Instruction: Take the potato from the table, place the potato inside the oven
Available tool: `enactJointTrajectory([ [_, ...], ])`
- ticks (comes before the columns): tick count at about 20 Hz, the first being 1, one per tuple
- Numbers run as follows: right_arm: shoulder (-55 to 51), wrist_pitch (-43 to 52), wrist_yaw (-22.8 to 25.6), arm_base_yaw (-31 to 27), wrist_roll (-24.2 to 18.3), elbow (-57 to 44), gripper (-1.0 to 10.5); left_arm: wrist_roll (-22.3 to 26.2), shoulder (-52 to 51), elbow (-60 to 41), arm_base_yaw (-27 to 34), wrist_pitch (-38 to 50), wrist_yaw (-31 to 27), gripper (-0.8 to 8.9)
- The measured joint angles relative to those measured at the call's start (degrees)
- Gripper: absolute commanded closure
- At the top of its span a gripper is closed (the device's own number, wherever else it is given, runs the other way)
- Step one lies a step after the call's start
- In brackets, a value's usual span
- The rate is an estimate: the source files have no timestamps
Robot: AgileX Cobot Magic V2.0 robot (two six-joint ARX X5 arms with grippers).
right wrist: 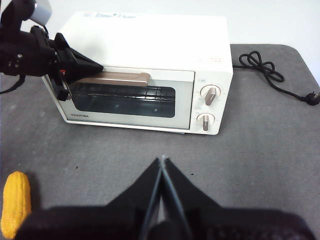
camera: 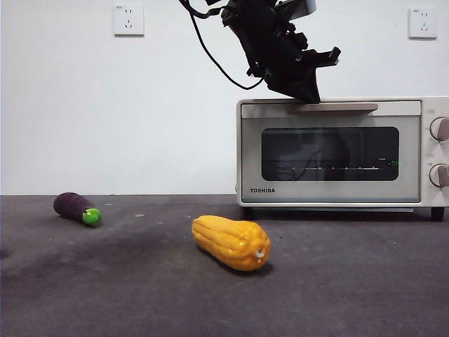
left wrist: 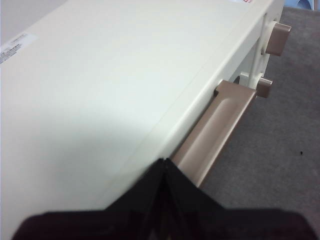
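Left gripper [camera: 312, 88]: jaws pressed together, empty; we see it at upper centre, by the oven [camera: 337, 189] handle [camera: 332, 107], likely to open the door.
Right gripper [right wrist: 163, 161]: closed, empty, waiting.
Potato: we cannot find it on the table [camera: 105, 295].

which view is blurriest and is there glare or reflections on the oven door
Left wrist view is the softest: the left gripper and the oven top sit close and washed out. Front view is sharp; the dark door glass shows faint reflections, and the yellow vegetable casts a soft shadow. Right wrist view is clear, its right gripper blurred.
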Motion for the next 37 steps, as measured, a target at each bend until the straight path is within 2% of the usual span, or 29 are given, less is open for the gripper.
enactJointTrajectory([
  [8,1.1,0.7,0.0,0.0,-0.1,0.0,9.5,-0.1,0.1,0.5,-0.1,-1.5,0.1,8.21],
  [16,0.9,0.5,0.0,0.0,0.3,0.2,9.5,-5.0,0.1,0.7,-1.0,-2.7,2.3,8.21],
  [27,0.9,-4.1,0.0,0.0,0.6,8.8,9.5,-8.2,-0.3,1.1,-2.7,-9.7,4.0,8.2],
  [37,0.9,-8.6,5.2,0.0,2.3,18.1,9.5,-13.2,-0.4,1.4,-3.8,-14.4,4.5,8.2],
])
